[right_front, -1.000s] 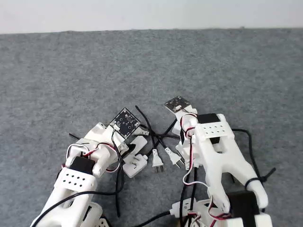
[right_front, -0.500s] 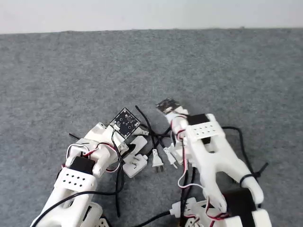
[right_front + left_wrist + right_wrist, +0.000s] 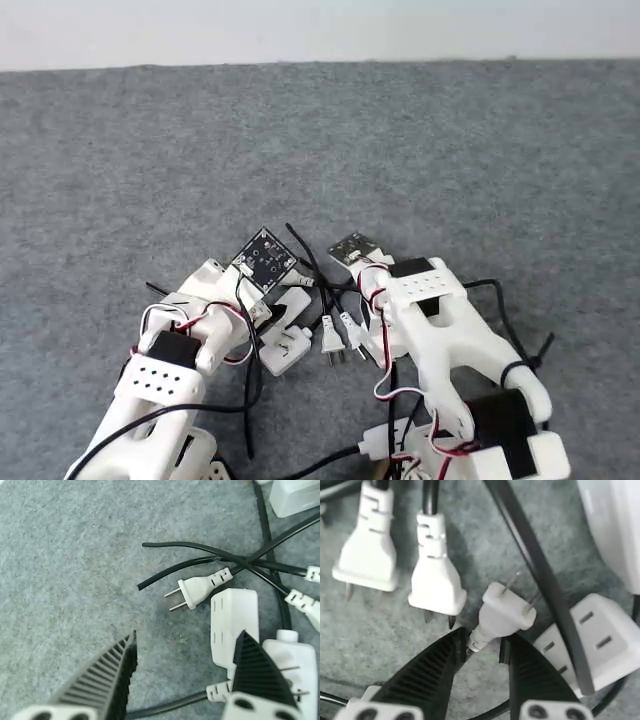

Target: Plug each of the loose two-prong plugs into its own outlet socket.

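Observation:
In the left wrist view my left gripper [image 3: 182, 657] hangs open over the carpet. A white two-prong plug [image 3: 197, 590] lies beyond it, and a white outlet socket [image 3: 234, 622] lies by one fingertip [image 3: 257, 662]. In the right wrist view my right gripper [image 3: 482, 637] is low and open by a narrow gap. Its fingers [image 3: 437, 667] straddle the cord neck of a plug [image 3: 506, 611] lying on the carpet. Two more plugs [image 3: 367, 555] [image 3: 436, 582] lie side by side just beyond. From above, two plugs [image 3: 332, 341] [image 3: 351, 331] show between the arms.
Black cords [image 3: 310, 270] cross in a tangle around the plugs and sockets. Another white outlet socket [image 3: 592, 640] lies beside the right gripper, with one cord [image 3: 535, 565] running over it. Grey carpet [image 3: 480, 160] stretches open behind the arms up to the wall.
The right arm has swung left and down toward the plugs between the arms. The left arm has not moved.

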`<state>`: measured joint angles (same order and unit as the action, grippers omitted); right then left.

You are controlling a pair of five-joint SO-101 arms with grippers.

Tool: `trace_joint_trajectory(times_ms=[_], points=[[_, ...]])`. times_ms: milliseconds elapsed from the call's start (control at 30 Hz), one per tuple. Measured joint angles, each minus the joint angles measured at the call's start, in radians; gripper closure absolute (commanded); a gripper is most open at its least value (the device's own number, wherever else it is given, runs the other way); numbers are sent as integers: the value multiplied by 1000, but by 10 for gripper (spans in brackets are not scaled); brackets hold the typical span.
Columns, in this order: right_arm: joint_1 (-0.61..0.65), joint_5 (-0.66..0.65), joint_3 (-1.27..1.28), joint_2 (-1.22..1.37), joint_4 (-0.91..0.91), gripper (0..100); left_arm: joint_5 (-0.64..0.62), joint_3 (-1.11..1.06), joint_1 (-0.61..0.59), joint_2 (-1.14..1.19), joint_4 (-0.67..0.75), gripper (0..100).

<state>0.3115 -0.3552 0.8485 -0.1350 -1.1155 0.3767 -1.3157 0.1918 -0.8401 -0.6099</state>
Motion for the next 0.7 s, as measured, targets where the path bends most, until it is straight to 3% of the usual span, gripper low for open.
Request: trace_joint_trajectory(times_ms=[100,200,567,700], points=[[0,0,2,0,5,876,0,0,0,0,0,696],[-5,0,9,-3,23,998,0,0,0,0,0,696],[-31,-25,23,-6,54,991,0,0,0,0,0,696],[-58,-77,-11,-3,-17,991,0,0,0,0,0,696]])
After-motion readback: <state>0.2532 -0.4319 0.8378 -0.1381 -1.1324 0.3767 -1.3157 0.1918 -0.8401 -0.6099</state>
